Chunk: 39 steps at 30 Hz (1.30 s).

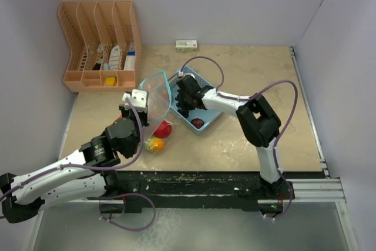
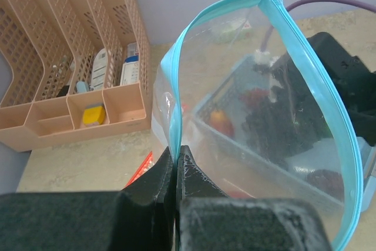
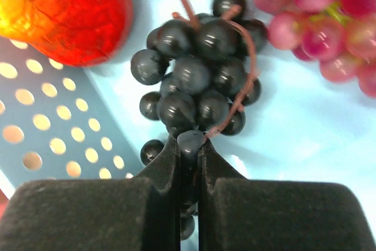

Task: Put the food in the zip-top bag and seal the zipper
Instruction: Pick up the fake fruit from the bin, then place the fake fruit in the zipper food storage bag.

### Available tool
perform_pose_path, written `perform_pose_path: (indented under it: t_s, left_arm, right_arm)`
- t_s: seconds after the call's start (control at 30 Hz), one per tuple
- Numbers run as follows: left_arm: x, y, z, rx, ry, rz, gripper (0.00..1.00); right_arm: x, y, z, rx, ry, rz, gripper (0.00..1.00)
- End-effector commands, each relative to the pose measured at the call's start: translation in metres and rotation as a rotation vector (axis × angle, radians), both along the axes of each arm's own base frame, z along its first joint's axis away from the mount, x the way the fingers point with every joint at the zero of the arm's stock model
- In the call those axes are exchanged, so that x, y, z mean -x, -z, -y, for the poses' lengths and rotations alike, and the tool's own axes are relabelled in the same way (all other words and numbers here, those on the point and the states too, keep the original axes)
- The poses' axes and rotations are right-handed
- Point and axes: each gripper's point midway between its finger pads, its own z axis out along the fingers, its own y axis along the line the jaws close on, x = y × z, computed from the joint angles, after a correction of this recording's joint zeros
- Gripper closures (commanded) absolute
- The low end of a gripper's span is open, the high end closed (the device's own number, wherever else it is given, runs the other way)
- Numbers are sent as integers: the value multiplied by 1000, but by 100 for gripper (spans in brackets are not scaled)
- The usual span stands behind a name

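The clear zip-top bag [image 1: 154, 95] with a light blue zipper rim [image 2: 305, 69] stands with its mouth held wide. My left gripper [image 2: 177, 154] is shut on that rim at its near corner. A red pepper [image 1: 163, 129] and a green-orange mango [image 1: 155, 144] lie at the bag's bottom end. My right gripper [image 3: 189, 145] is down in the blue basket [image 3: 294, 133], shut on a berry at the near end of the dark purple grapes [image 3: 194, 80]. Beside them lie a red-orange fruit [image 3: 64, 16] and pink grapes [image 3: 329, 22]. A maroon piece [image 1: 198, 123] sits in the basket's near corner.
The orange slotted rack [image 1: 100, 45] with white bottles and a yellow piece stands at the back left. A small white-green box [image 1: 186, 44] lies against the back wall. Walls close in the table on the left, back and right.
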Motion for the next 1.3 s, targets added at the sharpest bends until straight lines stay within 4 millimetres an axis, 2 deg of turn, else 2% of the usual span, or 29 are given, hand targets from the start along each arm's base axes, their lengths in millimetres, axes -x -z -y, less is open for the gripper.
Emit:
perform_pose_path:
  t_s: [0.0,0.17,0.27,0.37,0.5,0.67,0.73,0.87,1.0,1.27]
  left_arm:
    - [-1,0,-4,23,-24,6,100]
    - [-3,4,0,13,-26,5,100]
    - [-5,7,3,13,-24,2,100]
    - [-7,11,9,15,-14,-2,100]
    - [-11,19,18,4,-9,-9,100]
    - [-19,33,29,-6,-2,-22,100]
    - [-23,39,33,-10,4,-31,100]
    - [-30,47,43,-11,15,-51,100]
    - [-34,49,52,-8,36,-55,100]
    - [-36,41,56,-7,46,-49,100]
  right_arm:
    - [8,-42,25,13,45,68,100]
    - [12,-119,32,-116,48,214,100]
    - [20,-158,33,-193,30,273,100]
    - [31,-190,37,-262,13,319,100]
    - [50,-237,52,-356,13,406,100]
    - [72,-284,64,-449,-16,485,100]
    - [75,-301,68,-466,-31,538,100]
    - [89,-319,62,-579,-71,558,100]
    - [96,-317,44,-689,-84,530,100]
    - [105,-305,-17,-739,-145,483,100]
